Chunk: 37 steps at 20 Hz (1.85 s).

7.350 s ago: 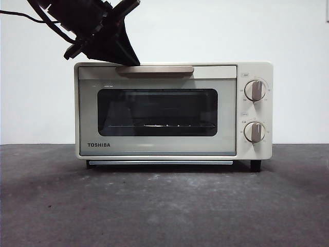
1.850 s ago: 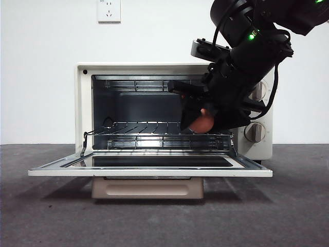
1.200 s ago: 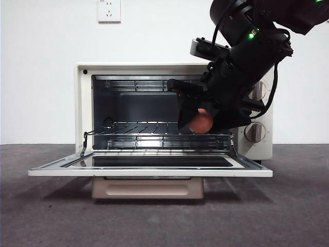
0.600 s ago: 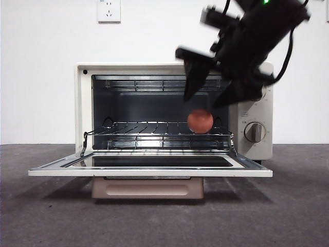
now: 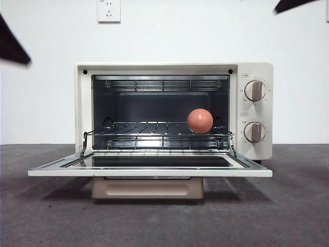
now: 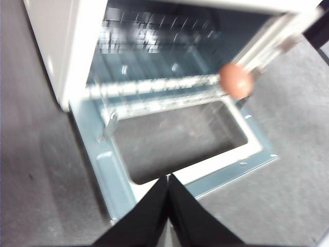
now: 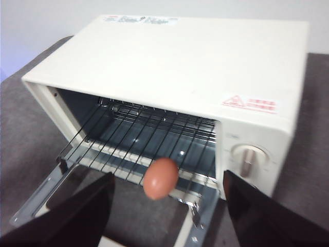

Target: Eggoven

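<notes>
The reddish-brown egg (image 5: pixel 200 121) lies alone on the wire rack (image 5: pixel 154 128), right of the rack's middle, inside the cream TOSHIBA oven (image 5: pixel 82 103). The oven's door (image 5: pixel 149 171) hangs open and flat. The egg also shows in the left wrist view (image 6: pixel 236 81) and the right wrist view (image 7: pixel 160 178). My right gripper (image 7: pixel 168 173) is open and empty, well above and in front of the oven; only its tip (image 5: pixel 293 4) shows in the front view. My left gripper (image 6: pixel 167 178) is shut and empty, off the oven's left front; its tip (image 5: pixel 10 46) shows at the left edge.
Two beige knobs (image 5: pixel 255 90) (image 5: pixel 254 132) sit on the oven's right panel. The door's handle (image 5: pixel 148 188) hangs under the open door. A wall socket (image 5: pixel 109 10) is on the white wall behind. The dark grey table (image 5: pixel 164 221) stretches in front.
The oven door, shut six seconds ago, stands open. My right gripper let go of the egg on the rack and rose up and to the right, out of the oven.
</notes>
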### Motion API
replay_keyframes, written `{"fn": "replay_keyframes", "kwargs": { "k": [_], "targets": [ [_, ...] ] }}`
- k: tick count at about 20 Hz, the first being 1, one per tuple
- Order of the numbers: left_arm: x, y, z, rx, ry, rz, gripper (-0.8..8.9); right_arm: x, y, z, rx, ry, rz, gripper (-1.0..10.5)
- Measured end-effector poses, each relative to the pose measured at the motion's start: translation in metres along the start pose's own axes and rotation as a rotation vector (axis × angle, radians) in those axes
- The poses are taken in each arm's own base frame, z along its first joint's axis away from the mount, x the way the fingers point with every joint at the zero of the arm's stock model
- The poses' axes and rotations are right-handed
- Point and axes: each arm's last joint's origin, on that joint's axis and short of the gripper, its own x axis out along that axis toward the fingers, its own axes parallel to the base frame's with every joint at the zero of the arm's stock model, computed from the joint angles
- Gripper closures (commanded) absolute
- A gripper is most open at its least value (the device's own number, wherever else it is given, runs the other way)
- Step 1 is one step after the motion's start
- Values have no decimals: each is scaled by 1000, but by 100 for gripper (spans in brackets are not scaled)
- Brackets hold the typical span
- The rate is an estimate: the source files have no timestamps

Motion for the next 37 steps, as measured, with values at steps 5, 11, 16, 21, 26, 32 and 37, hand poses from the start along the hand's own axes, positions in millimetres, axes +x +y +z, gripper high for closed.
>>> {"fn": "replay_keyframes", "kwargs": {
  "k": [5, 11, 16, 21, 26, 32, 37],
  "targets": [
    [48, 42, -9, -107, 66, 30, 807, -55, -6, -6, -8, -49, 12, 611],
    [97, 77, -24, -177, 149, 32, 807, -84, -10, -12, -5, -96, 24, 611],
    [118, 93, -36, -217, 186, 39, 807, -85, -10, -12, -5, -97, 24, 611],
    [128, 91, -44, -235, 235, -27, 807, -85, -11, -12, -4, -102, 2, 611],
    [128, 90, -45, -245, 243, -65, 807, -85, -11, -12, -4, -102, 2, 611],
    [127, 91, -41, -308, 195, -168, 807, -85, -11, -12, -4, -102, 2, 611],
    [127, 89, -23, -329, 80, -291, 807, -85, -11, -13, -5, -90, -2, 611]
  ]
}}
